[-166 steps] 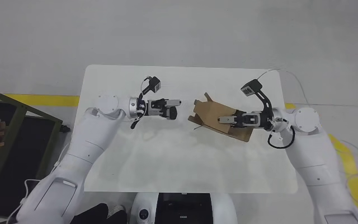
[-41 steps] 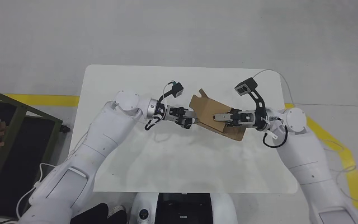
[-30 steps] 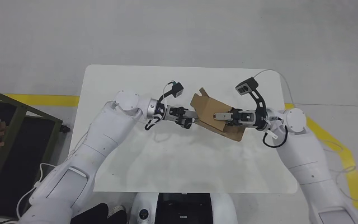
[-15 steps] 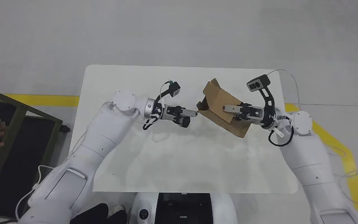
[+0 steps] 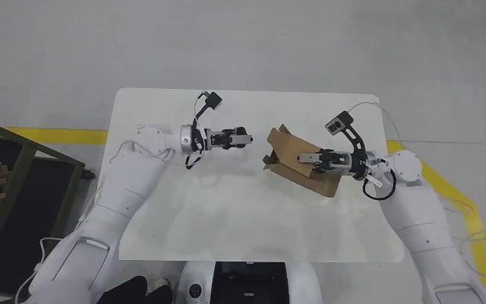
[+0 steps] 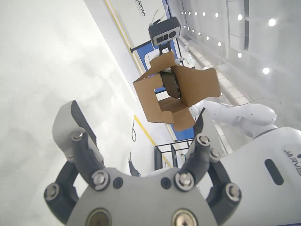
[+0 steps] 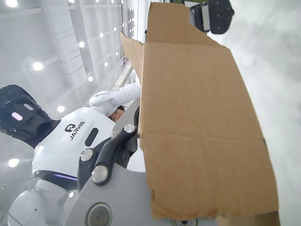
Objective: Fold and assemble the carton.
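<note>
The brown carton (image 5: 298,160) is half-formed, its flaps standing open, and hangs over the right middle of the white table (image 5: 182,220). My right gripper (image 5: 304,159) is shut on one carton wall; in the right wrist view a finger (image 7: 128,130) presses against the carton (image 7: 195,118). My left gripper (image 5: 243,138) stands open with nothing in it, a short way left of the carton and apart from it. In the left wrist view the left gripper (image 6: 137,116) points toward the carton's open end (image 6: 195,83), whose inside is visible.
A dark green crate (image 5: 26,178) stands on the floor past the table's left edge. Bare tabletop lies in front of and behind both arms. The left arm's gripper (image 7: 211,17) appears beyond the carton's far flap in the right wrist view.
My left gripper was at the carton's left flap; it has drawn back to the left and now stands apart. The right arm has shifted the carton slightly nearer and lower.
</note>
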### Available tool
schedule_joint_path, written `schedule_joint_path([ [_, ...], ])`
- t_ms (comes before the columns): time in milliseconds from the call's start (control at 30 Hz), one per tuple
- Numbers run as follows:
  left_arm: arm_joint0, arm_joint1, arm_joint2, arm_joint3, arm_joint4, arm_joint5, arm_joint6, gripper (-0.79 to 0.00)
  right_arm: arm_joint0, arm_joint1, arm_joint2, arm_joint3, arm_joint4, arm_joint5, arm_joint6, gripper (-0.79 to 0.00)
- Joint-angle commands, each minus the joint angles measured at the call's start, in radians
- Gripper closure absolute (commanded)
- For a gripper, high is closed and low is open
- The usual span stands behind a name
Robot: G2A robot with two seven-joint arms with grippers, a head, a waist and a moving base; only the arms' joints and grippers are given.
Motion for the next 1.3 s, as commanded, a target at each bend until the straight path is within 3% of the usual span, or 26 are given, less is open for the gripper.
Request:
schedule_joint_path([
  [0,0.021,0.007,-0.017,-0.016,0.027,-0.059,0.001,-0.785,0.000,0.001,-0.002,0.007,-0.006,0.006,0.010,0.000],
  [133,0.049,0.021,-0.036,-0.029,0.100,-0.143,0.023,-0.785,0.003,0.002,-0.002,0.025,-0.010,0.018,0.014,0.000],
  [567,0.051,0.021,-0.036,-0.031,0.102,-0.139,0.031,-0.785,0.003,0.002,0.000,0.029,0.000,0.020,0.010,0.000],
  [633,0.041,0.023,-0.033,-0.059,0.212,-0.125,0.061,-0.785,0.003,0.002,0.000,0.029,0.000,0.020,0.010,0.000],
  [767,0.027,0.017,-0.023,-0.052,0.372,-0.200,0.212,-0.785,0.003,0.002,0.000,0.029,0.000,0.020,0.010,0.000],
  [900,0.008,0.003,-0.053,0.051,0.579,-0.430,0.501,-0.785,0.003,0.002,0.000,0.029,0.000,0.020,0.010,0.000],
  [1067,0.008,-0.013,0.000,0.054,0.825,-0.430,0.776,-0.785,0.003,0.002,0.000,0.029,0.000,0.020,0.010,0.000],
  [1267,0.006,0.011,0.080,0.009,1.153,-0.430,1.156,-0.785,0.003,0.002,0.000,0.029,0.000,0.020,0.010,0.000],
])
